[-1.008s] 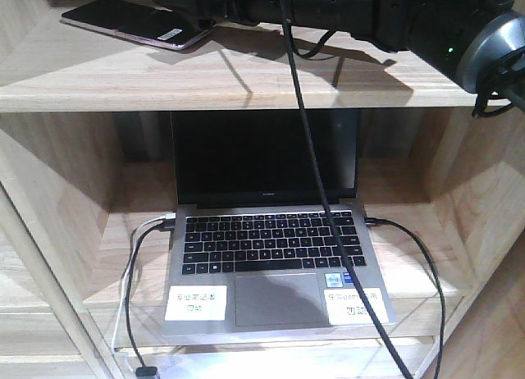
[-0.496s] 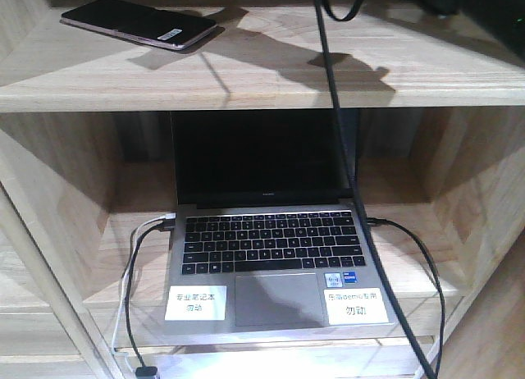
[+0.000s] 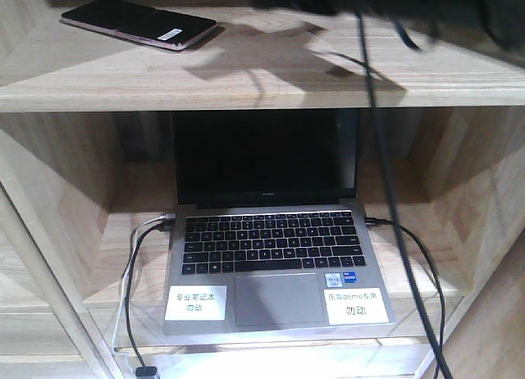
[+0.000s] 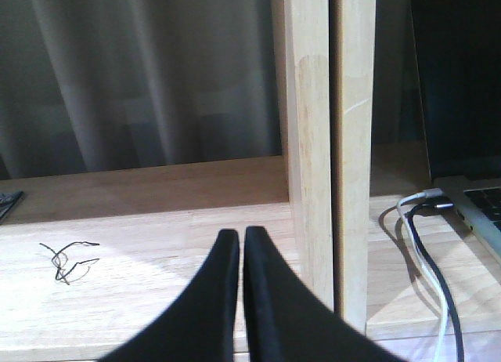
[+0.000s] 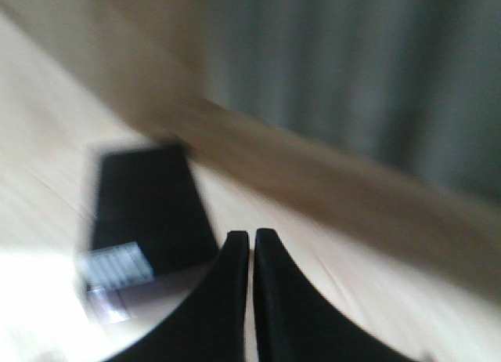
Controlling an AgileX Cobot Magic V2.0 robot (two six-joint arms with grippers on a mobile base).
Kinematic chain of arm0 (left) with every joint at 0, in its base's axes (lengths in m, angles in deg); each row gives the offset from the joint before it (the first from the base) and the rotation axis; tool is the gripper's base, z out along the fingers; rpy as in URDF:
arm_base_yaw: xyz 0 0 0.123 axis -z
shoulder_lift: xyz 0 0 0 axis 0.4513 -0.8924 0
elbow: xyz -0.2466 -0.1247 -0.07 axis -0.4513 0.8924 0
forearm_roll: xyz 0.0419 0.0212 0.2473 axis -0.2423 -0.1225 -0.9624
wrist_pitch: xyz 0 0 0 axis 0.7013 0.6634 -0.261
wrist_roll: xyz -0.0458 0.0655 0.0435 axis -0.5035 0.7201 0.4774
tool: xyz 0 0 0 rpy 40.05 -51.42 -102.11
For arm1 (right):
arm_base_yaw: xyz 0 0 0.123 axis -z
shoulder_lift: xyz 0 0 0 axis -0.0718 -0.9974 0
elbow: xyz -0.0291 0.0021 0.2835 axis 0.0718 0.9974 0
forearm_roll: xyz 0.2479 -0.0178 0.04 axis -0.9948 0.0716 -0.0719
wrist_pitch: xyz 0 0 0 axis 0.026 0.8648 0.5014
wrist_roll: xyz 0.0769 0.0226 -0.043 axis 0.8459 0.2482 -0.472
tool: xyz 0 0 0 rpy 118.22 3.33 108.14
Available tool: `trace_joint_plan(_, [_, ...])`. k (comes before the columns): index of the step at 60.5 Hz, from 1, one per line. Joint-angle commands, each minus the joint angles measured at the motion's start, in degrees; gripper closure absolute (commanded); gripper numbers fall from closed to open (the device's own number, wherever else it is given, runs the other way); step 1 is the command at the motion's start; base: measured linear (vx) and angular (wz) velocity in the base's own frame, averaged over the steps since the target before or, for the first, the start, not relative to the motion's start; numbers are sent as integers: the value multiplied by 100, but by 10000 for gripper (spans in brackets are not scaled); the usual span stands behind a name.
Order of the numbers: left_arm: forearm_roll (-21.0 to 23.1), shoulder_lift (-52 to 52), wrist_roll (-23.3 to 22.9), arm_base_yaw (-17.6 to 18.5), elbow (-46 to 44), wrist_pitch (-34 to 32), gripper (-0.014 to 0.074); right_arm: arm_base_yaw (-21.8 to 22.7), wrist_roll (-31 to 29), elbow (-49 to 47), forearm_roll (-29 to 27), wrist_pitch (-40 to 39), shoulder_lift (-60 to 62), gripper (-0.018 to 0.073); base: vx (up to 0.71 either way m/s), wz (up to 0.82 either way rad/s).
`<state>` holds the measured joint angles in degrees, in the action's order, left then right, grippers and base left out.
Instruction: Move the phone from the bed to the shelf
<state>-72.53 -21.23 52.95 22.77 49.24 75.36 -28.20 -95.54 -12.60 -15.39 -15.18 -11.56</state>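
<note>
**Phone down on the shelf, my pincers empty**

Front view: the phone (image 3: 138, 23) is lying flat on the top shelf (image 3: 246, 75), toward its left end, white sticker up, nothing touching it. Below, an open laptop (image 3: 275, 256) is sitting in the compartment with cables (image 3: 135, 313) trailing off both sides.

Left wrist view: my left pincer (image 4: 241, 248) is hovering pressed together with nothing between the tips, over a lower wooden board beside an upright divider (image 4: 329, 142).

Right wrist view: blurry, but my right pincer (image 5: 250, 248) is showing closed and empty, tips just beside the phone (image 5: 149, 209) and not on it.

I'm judging the placing done. What's next is pulling the right arm clear without nudging the phone.
</note>
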Motion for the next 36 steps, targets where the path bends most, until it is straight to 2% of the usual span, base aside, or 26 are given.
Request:
trace_joint_plan(1, [52, 78, -33, 10, -127, -412, 595, 25, -44, 558, -55, -965, 755, 565, 0, 0])
trace_joint_plan(9, [52, 78, -33, 10, -127, -412, 595, 25, -44, 1538, -81, -1324, 1528, 565, 0, 0])
trace_joint_plan(36, [52, 78, -33, 10, -127, -412, 595, 25, -28, 4150, -183, -1326, 4618, 565, 0, 0])
